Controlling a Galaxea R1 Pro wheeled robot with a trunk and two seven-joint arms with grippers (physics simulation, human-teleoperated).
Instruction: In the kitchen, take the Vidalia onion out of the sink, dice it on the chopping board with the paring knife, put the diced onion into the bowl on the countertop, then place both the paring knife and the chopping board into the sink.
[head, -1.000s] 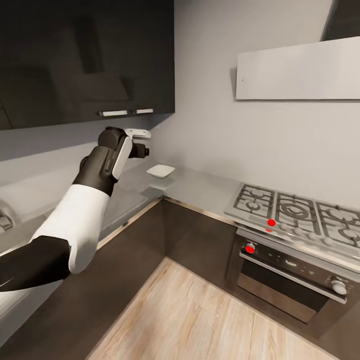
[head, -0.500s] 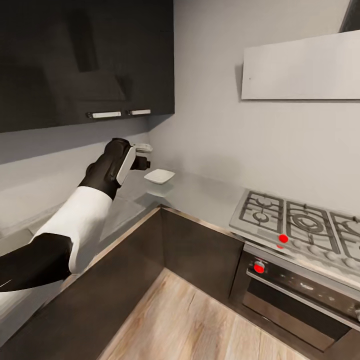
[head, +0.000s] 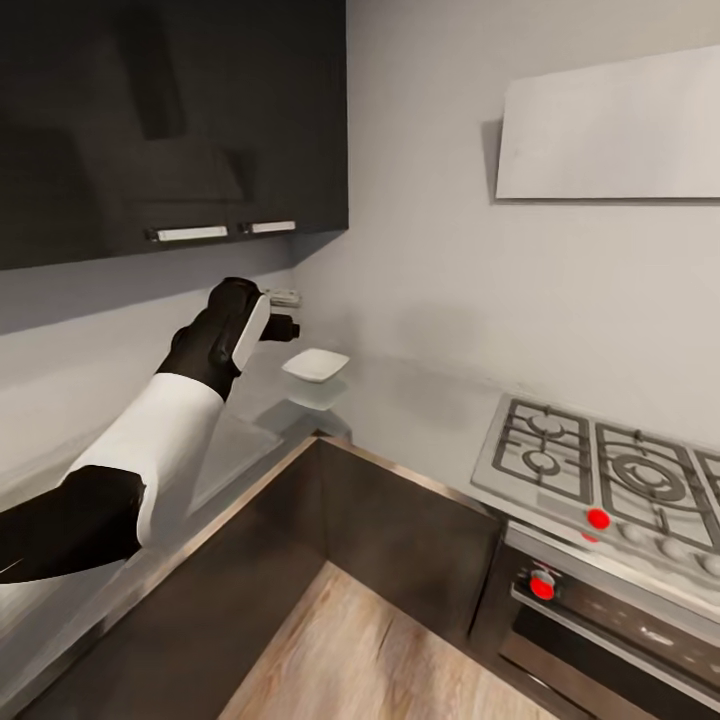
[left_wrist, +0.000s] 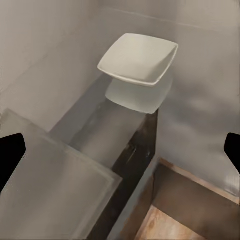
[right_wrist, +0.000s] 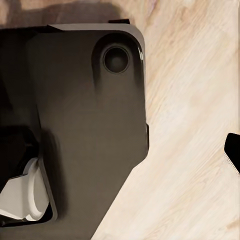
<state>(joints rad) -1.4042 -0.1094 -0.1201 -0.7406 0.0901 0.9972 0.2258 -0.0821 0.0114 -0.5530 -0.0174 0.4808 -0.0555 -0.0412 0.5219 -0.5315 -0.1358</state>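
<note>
A white square bowl (head: 316, 365) stands on the light-grey countertop (head: 420, 410) in the corner, empty as far as I can see. My left gripper (head: 290, 312) hangs open in the air just left of and above the bowl, holding nothing. In the left wrist view the bowl (left_wrist: 139, 59) lies ahead, with the fingertips (left_wrist: 11, 155) wide apart at the picture's edges. The sink's flat draining surface (head: 228, 452) lies under my left forearm. Over the robot's dark base and the wooden floor, my right gripper (right_wrist: 120, 150) is open. The onion, paring knife and chopping board are out of view.
A gas hob (head: 610, 475) with red knobs sits over an oven at the right. Dark wall cabinets (head: 170, 120) hang above my left arm. Brown base cabinets (head: 400, 540) form an inner corner around wooden floor (head: 400, 660).
The camera has swung, so the hob slid right and down in the picture. My left gripper sank slightly and stays open beside the bowl.
</note>
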